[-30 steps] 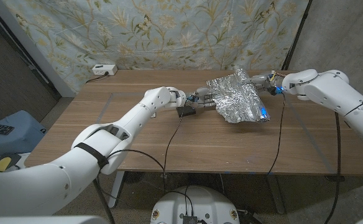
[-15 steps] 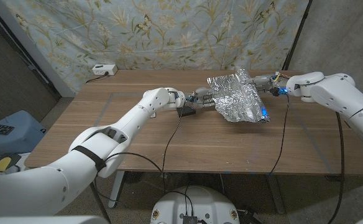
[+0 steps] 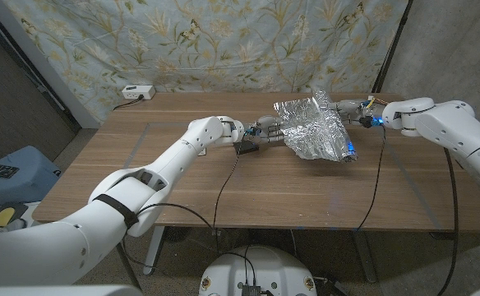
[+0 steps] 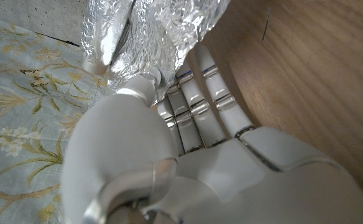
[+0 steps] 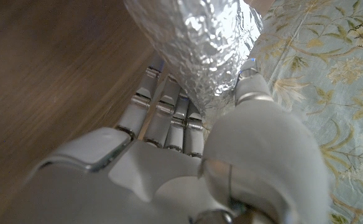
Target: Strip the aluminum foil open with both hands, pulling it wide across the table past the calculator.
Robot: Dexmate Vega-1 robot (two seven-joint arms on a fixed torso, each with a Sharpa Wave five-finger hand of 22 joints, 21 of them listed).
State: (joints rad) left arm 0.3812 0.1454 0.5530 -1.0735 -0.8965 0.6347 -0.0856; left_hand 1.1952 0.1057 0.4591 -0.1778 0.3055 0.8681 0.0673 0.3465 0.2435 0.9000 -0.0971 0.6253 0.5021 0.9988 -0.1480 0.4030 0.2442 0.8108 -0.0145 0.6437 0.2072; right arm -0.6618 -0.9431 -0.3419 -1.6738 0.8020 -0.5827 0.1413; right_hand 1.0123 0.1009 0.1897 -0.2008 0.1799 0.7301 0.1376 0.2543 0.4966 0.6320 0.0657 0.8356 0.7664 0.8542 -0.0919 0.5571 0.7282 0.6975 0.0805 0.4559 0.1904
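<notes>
Foil (image 3: 312,127) sits upper right of centre in head view, crumpled, long axis left-right, strung between both hands. Left hand (image 3: 265,131) pinches its left edge; right hand (image 3: 351,109) pinches its upper-right edge. Next pull: straight apart. Calculator can't be made out.

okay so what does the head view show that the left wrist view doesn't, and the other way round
Head view: the whole wooden table, both arms, the right hand holding the foil's far edge, a dark flat device by the left hand that may be the calculator, and a white box at the back corner.

Left wrist view: a close look at the left hand, thumb and fingers pinching the foil's edge.

Both: the crinkled aluminum foil, the left hand gripping it, the tabletop and the floral backdrop.
</notes>
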